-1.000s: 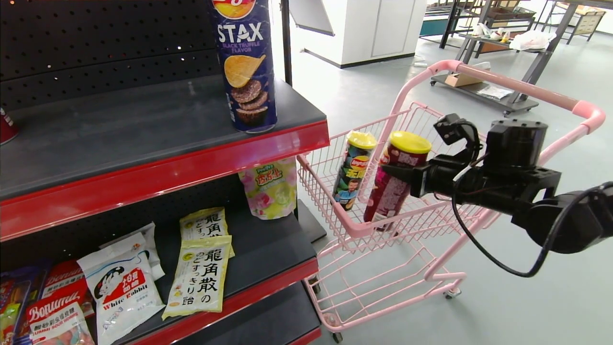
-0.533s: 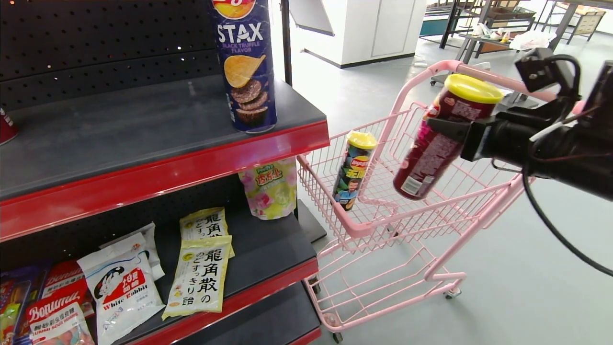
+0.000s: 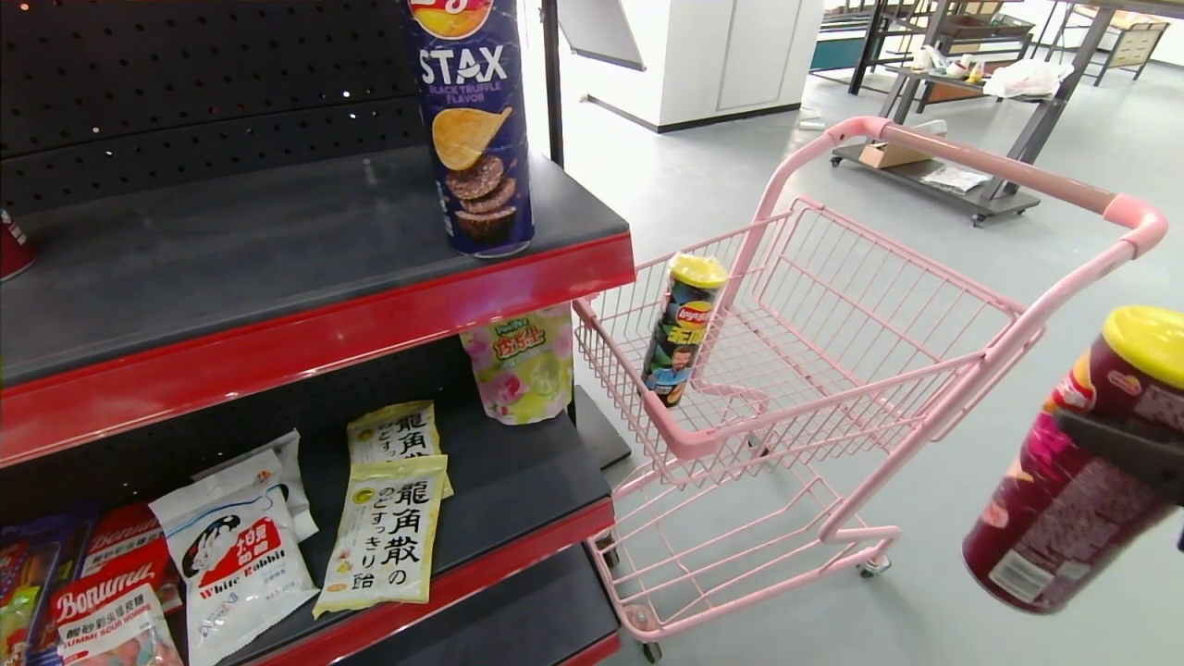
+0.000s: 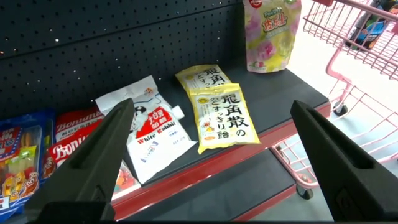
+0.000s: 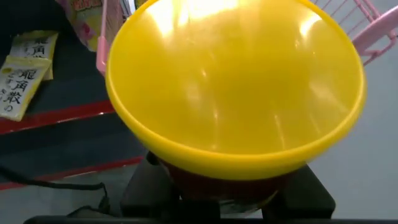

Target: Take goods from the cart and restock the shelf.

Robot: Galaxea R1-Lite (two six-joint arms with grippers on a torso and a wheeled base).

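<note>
- Maroon cylindrical chip can (image 3: 1073,481) with a yellow plastic lid (image 5: 236,81) hangs tilted at the near right. It is outside the pink wire cart (image 3: 684,442), well apart from the shelf and over the grey floor.
- Your right gripper (image 3: 1121,455) is clamped on that can: 1 dark finger crosses its side just below the lid.
- Your left gripper (image 4: 208,168) is spread wide with nothing between its fingers. It faces the lower tier of the black shelf with red front edges (image 3: 305,338), where flat yellow packets (image 4: 222,115) and a white packet (image 4: 152,127) lie.
- Progress, as I judge it: the pick from the cart is done for this can, but the placing is not. You would need to carry it left to the shelf and stand it upright.
- 1 tall dark blue chip can (image 3: 476,139) stands on the upper tier near its right end.
- 1 more yellow-lidded can with a multicoloured label (image 3: 680,328) stands in the cart's far left corner, so 2 cans look left to shelve.
- Hidden or cut off:
  - The picture edge crops the maroon can's right side and the right arm, and the second finger sits behind the can.
  - From the right wrist, the lid hides most of the can's body.
  - The blue can's top is cropped.
  - A red object (image 3: 11,245) at the upper tier's left edge is too cropped to identify.
</note>
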